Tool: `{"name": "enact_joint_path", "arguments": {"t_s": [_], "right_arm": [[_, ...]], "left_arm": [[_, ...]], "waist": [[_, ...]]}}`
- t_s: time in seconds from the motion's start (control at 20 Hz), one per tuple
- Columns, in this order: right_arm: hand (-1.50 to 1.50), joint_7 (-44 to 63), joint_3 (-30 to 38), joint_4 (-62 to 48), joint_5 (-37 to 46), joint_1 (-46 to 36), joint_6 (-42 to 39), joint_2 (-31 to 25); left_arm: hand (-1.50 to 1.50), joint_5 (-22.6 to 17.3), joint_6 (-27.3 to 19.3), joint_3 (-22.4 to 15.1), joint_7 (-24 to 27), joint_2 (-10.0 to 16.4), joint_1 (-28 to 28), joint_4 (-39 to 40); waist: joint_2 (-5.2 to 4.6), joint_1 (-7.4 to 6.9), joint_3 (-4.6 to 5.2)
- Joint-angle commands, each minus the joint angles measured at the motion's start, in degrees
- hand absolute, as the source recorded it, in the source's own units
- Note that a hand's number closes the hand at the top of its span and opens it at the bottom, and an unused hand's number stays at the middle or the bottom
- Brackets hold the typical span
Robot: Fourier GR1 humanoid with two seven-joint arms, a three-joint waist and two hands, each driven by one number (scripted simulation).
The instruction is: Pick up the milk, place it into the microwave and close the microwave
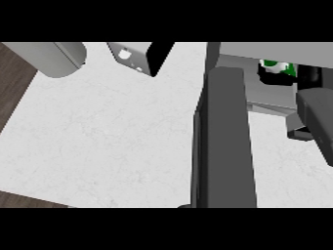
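We are holding our right hand [310,74] inside the microwave [284,50] at the counter's [111,136] right edge, just beside the milk [276,68], with the door [226,136] standing open. Our left hand [155,56] is not showing. We cannot tell how either hand's fingers are set.

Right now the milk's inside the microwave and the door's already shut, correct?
Not quite: the microwave door is open, not shut. In the head view it stands swung out over the counter. The rest holds: the milk is inside the microwave.
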State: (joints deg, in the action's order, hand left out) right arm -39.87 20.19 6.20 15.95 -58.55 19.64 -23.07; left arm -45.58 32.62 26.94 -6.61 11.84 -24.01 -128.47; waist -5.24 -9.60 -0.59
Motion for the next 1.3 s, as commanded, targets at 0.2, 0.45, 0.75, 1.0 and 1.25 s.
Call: {"name": "enact_joint_path", "arguments": {"t_s": [0.2, 0.45, 0.75, 1.0, 1.25], "right_arm": [[1.50, 1.63, 0.52, -0.66, -0.09, -1.31, 0.76, -1.38], [1.50, 0.66, 0.63, -0.59, -0.03, -1.08, 0.58, -1.75], [1.50, 0.71, 1.09, -0.64, -0.26, -1.31, 0.39, -3.06], [-1.50, 1.43, 2.60, -0.42, -1.65, -2.39, 1.35, -2.45], [-1.50, 1.20, 1.13, -1.43, -0.70, -5.11, -6.68, 2.14]], "left_arm": [[-1.50, 0.27, 0.39, 0.11, 0.06, 1.03, 1.80, 1.39], [-1.50, 1.93, -0.37, 1.30, -0.05, 1.79, 2.72, 2.37], [-1.50, 3.03, -0.18, 0.93, -0.41, 2.49, 3.61, 2.21], [-1.50, 3.09, 0.78, 0.05, -0.33, 2.44, 3.98, 3.54], [-1.50, 4.41, 0.56, -0.28, -0.21, 2.43, 5.24, 4.66]], "waist": [[-0.66, -1.76, -0.01], [-0.82, -1.85, -0.08], [-1.11, -2.03, -0.20], [-1.00, -2.47, -0.22], [-0.46, -2.89, 0.08]]}}
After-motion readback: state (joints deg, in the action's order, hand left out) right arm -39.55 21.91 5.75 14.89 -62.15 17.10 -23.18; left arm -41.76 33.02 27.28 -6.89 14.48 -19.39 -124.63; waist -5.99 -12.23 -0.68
